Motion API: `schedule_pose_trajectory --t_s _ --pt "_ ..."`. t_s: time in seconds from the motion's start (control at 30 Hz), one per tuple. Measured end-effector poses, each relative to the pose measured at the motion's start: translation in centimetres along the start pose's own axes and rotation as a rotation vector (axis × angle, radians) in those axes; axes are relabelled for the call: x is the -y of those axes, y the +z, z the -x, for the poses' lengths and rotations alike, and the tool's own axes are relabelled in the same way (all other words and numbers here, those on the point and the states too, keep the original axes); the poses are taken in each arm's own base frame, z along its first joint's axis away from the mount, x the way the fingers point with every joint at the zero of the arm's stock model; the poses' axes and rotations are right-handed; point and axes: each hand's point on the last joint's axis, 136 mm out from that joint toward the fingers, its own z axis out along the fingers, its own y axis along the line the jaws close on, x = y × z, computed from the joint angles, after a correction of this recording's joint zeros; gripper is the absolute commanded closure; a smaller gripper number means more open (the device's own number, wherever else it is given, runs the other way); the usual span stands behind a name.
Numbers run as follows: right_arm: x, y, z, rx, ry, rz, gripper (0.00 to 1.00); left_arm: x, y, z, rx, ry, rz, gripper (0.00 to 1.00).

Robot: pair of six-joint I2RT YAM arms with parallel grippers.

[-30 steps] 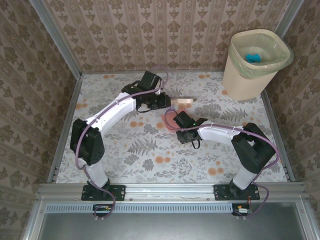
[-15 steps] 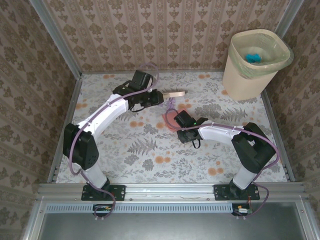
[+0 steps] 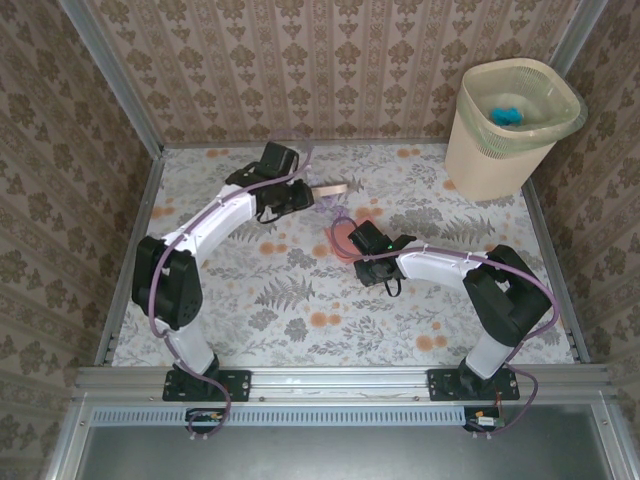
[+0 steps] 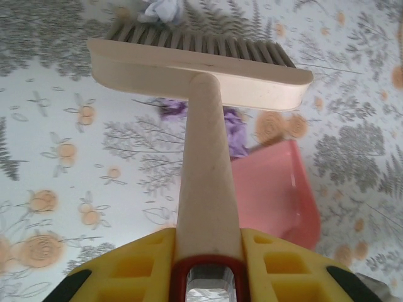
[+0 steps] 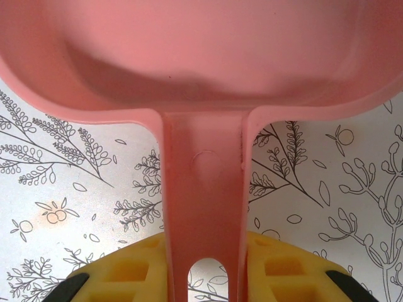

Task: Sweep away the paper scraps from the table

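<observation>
My left gripper point(image 4: 208, 255) is shut on the cream handle of a brush point(image 4: 203, 157). The brush head point(image 3: 335, 190) points right over the far middle of the table point(image 3: 280, 290). Two purple paper scraps point(image 4: 236, 129) lie just under and behind the brush head, at the mouth of a pink dustpan point(image 4: 271, 189). A pale scrap point(image 4: 160, 7) lies beyond the bristles. My right gripper point(image 5: 204, 270) is shut on the dustpan's handle point(image 5: 204, 182). In the top view the dustpan point(image 3: 345, 228) lies flat just below the brush, with the right gripper point(image 3: 354, 240) at its front right.
A cream waste bin point(image 3: 510, 125) stands at the far right corner with a teal-blue scrap point(image 3: 507, 113) inside. Metal rails edge the table, and patterned walls close in the left, back and right. The left arm point(image 3: 215, 225) arcs across the table's left half.
The left arm has swung left and a little farther back, carrying the brush head from beside the dustpan's right toward its left. The right arm and dustpan have not moved.
</observation>
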Motion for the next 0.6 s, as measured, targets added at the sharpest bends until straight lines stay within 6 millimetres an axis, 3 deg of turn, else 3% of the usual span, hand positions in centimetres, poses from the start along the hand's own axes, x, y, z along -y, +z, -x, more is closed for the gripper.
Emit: schedule_pose_trajectory --t_s 0.07,0.2,0.6 --pt "0.0 0.0 0.0 0.000 0.000 0.000 1.00 -0.9 0.0 -0.2 -0.001 -0.012 0.021 1.00" --pt "0.0 0.0 0.0 0.000 0.000 0.000 1.00 -0.8 0.0 -0.5 -0.008 -0.012 0.014 1.00" --pt "0.7 0.3 0.1 -0.007 0.022 -0.003 1.00 2.8 -0.5 -2.7 -0.056 0.044 -0.084 1.00"
